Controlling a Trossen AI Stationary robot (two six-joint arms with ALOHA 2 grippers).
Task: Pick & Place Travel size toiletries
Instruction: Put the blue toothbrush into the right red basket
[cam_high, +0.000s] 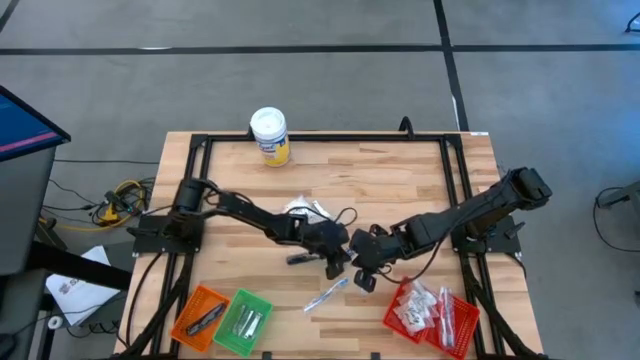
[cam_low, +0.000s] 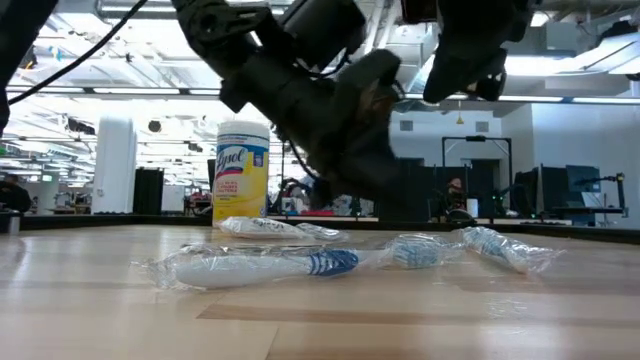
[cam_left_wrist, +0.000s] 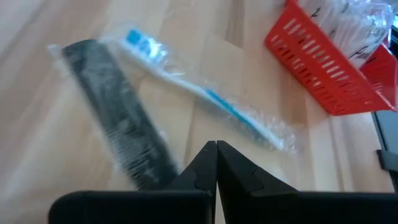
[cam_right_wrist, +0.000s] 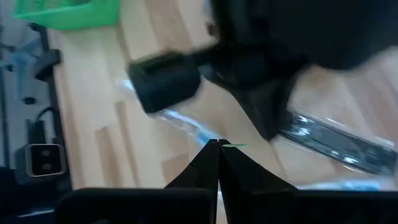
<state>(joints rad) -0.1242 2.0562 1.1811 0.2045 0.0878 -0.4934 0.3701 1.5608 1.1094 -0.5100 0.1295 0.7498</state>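
A black comb in a clear wrapper (cam_high: 300, 258) (cam_left_wrist: 115, 112) lies flat on the wooden table (cam_high: 400, 180) at its middle. A wrapped blue-and-white toothbrush (cam_high: 326, 295) (cam_left_wrist: 205, 96) lies nearer the front edge. White sachets (cam_high: 306, 210) lie farther back. My left gripper (cam_high: 336, 266) (cam_left_wrist: 216, 147) is shut with nothing between its fingers, just right of the comb's end. My right gripper (cam_high: 363, 280) (cam_right_wrist: 219, 144) is also shut on nothing. It is close beside the left one, above the toothbrush's far end.
At the front right a red basket (cam_high: 432, 312) (cam_left_wrist: 323, 62) holds several white sachets. Orange (cam_high: 198, 316) and green (cam_high: 244, 320) baskets stand at the front left. A white-lidded yellow canister (cam_high: 270, 136) (cam_low: 241, 170) stands at the far edge. A black frame (cam_high: 330, 137) borders the table.
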